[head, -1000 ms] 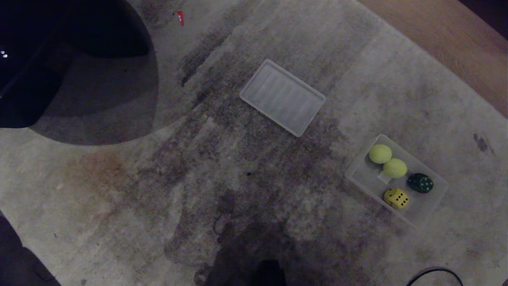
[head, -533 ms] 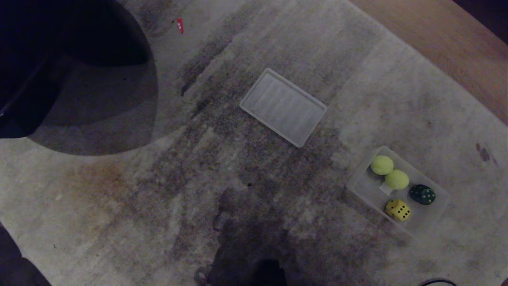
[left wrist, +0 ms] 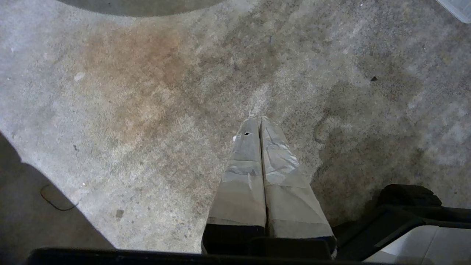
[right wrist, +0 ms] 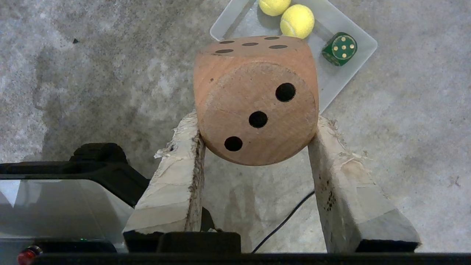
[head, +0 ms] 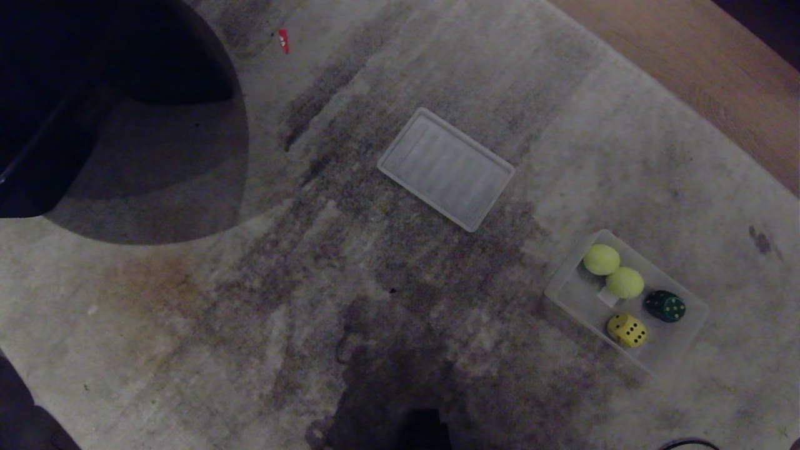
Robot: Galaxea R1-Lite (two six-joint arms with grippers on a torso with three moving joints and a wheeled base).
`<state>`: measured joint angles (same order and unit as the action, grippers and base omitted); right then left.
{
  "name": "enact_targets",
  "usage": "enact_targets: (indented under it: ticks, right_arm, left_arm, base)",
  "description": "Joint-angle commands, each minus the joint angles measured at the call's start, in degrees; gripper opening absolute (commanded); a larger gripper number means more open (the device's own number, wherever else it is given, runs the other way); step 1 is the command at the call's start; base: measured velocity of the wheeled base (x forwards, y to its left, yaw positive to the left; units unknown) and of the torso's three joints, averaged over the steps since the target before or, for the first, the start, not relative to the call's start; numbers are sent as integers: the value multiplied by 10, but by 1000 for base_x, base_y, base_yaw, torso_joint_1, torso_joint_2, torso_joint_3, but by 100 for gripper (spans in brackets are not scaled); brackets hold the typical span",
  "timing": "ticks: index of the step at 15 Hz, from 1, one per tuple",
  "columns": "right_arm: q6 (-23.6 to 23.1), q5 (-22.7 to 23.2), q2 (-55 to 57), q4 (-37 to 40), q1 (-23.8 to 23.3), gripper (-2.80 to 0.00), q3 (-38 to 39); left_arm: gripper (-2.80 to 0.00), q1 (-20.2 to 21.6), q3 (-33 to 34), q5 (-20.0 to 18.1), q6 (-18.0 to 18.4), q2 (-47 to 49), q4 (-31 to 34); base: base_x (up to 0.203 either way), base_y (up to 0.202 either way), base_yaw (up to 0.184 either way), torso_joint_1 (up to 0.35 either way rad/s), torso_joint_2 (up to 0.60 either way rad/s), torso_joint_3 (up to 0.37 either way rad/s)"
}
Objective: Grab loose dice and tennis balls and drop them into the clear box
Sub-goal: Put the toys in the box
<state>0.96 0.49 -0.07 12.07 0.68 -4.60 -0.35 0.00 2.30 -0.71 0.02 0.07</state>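
My right gripper (right wrist: pixel 257 127) is shut on a pinkish-tan die (right wrist: pixel 256 99) with black pips, held above the carpet just short of the clear box (right wrist: pixel 336 82). The clear box (head: pixel 578 292) sits on the carpet at the lower right of the head view. It holds two tennis balls (head: pixel 601 259) (head: pixel 624 282), a dark green die (head: pixel 665 306) and a yellow die (head: pixel 627 330). A small red scrap (head: pixel 284 40) lies loose on the carpet far off at the top. My left gripper (left wrist: pixel 259 119) is shut and empty over bare carpet. Neither gripper shows in the head view.
The flat ribbed clear lid (head: pixel 445 169) lies on the carpet left of and beyond the box. A large dark rounded object (head: pixel 119 87) fills the upper left. Wood floor (head: pixel 719 69) borders the carpet at the upper right. A black cable (head: pixel 687 444) curls at the lower right.
The whole head picture slid slightly downward a second ago and has held still since, so the camera moved. The things on the carpet kept their places.
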Motion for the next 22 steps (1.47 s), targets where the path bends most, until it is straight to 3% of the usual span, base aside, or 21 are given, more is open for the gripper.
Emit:
enact_targets:
  ticks: [1,8,16,22]
  right_arm:
    - [0,0,1,1,0,-280,0]
    - [0,0,1,1,0,-280,0]
    - [0,0,1,1,0,-280,0]
    - [0,0,1,1,0,-280,0]
  left_arm:
    - [-280,0,1,1,-1,0,0]
    - [-280,0,1,1,-1,0,0]
    - [-280,0,1,1,-2,0,0]
    - [-280,0,1,1,-2,0,0]
  base:
    - [0,0,0,0,0,0]
    - [-106,0,1,2,1,3]
    - [0,0,0,0,0,0]
    - [3,5,-98,3,4,3]
